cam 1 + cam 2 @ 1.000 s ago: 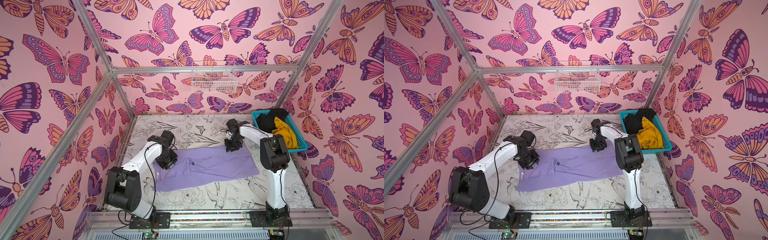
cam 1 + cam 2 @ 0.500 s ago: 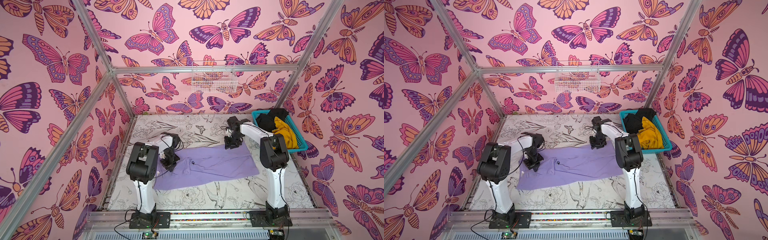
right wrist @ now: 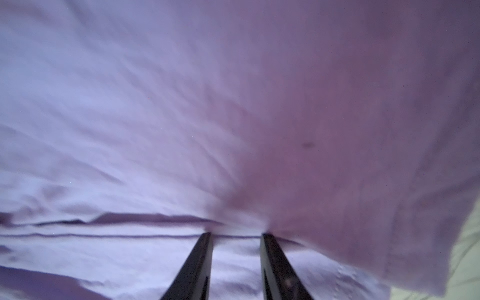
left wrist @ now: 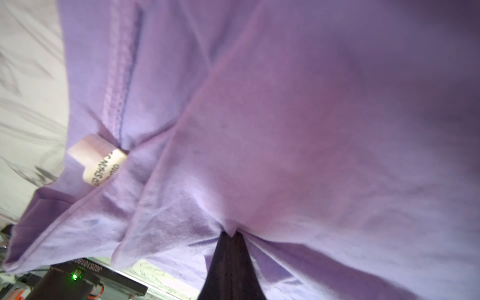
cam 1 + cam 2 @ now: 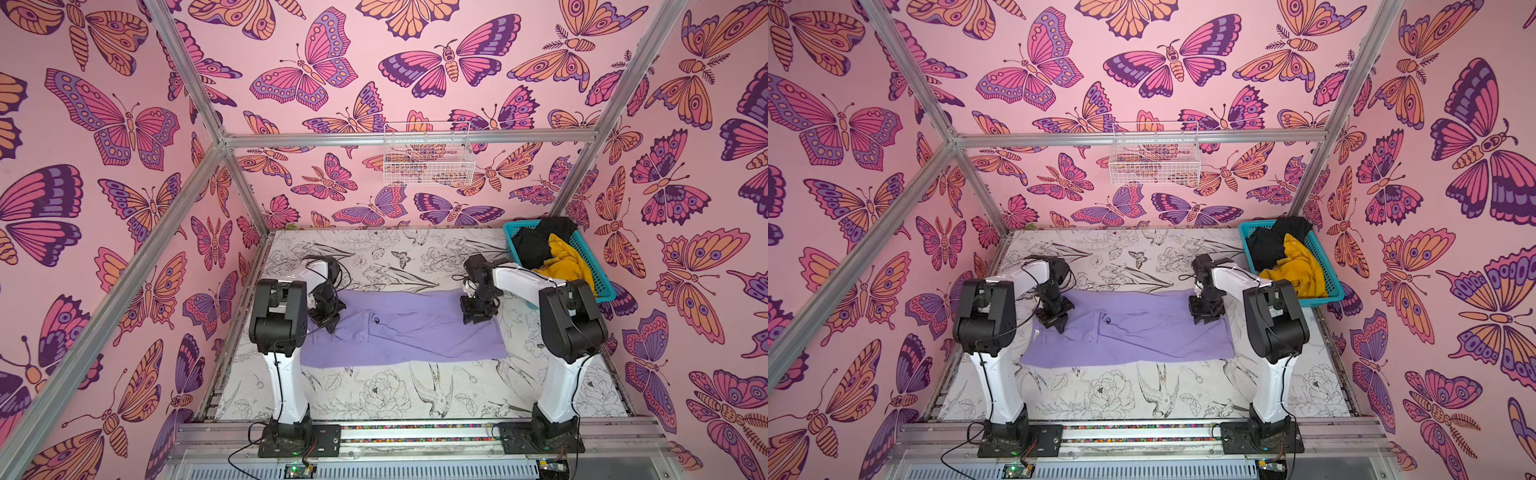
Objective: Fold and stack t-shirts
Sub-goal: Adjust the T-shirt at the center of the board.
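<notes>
At opposite ends of the lavender t-shirt [image 5: 415, 332], the left hand [image 4: 231, 233] pinches its cloth tight, while the right hand [image 3: 235, 235] stands partly spread, tips touching it.

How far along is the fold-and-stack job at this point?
Done: the purple shirt is out of the basket, laid flat on the table. In hand: the left gripper is shut on its cloth near the label; the right gripper, jaws apart, rests on the opposite end. Left: the black shirt and yellow shirt lie crumpled in the basket; nothing is stacked.
</notes>
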`<state>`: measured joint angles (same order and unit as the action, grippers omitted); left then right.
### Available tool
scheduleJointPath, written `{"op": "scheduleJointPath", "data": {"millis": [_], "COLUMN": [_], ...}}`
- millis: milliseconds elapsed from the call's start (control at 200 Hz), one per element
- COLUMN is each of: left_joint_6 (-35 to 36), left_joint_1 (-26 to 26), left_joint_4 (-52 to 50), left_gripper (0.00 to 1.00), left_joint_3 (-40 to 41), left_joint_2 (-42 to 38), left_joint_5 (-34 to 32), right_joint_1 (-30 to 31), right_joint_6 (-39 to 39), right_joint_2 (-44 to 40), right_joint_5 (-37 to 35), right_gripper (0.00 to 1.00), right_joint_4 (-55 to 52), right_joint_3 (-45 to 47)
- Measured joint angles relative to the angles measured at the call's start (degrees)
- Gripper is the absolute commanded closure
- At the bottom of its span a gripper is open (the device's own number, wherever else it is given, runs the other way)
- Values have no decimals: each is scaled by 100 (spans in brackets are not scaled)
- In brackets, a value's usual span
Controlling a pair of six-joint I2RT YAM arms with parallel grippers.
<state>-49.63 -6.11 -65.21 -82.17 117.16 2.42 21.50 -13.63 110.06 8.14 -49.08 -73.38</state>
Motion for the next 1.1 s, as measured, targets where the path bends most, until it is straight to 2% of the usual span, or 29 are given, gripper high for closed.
{"op": "scheduleJointPath", "data": {"millis": [155,270,421,606,866,977,1102], "left_joint_6": [205,387,614,863,1021,946,638], "left_joint_1": [87,101,122,122,-15,-142,-238], "left_joint_4": [4,-61,-72,-225,-94,195,896], "left_gripper": [100,100,100,100,100,100,100], "left_joint_3": [-330,-874,-1832,-3217,-5307,-5838,-6030], "left_joint_2": [98,356,955,1810,3021,3390,3727], "left_joint_5": [-205,-280,-258,96,1449,2118,3259], "right_joint_1": [48,262,767,1646,2636,2872,2885], "right_joint_6": [-197,-398,-817,-1550,-2870,-3106,-3298], "right_joint_2": [-409,-647,-986,-1486,-1919,-1878,-1847], "right_joint_5": [2,0,28,127,1351,1698,2041], "right_gripper": [63,64,63,62,61,61,61], "right_joint_4": [197,291,332,385,1370,1641,2055], "right_joint_3": [603,907,1335,1759,2090,1930,1891]}}
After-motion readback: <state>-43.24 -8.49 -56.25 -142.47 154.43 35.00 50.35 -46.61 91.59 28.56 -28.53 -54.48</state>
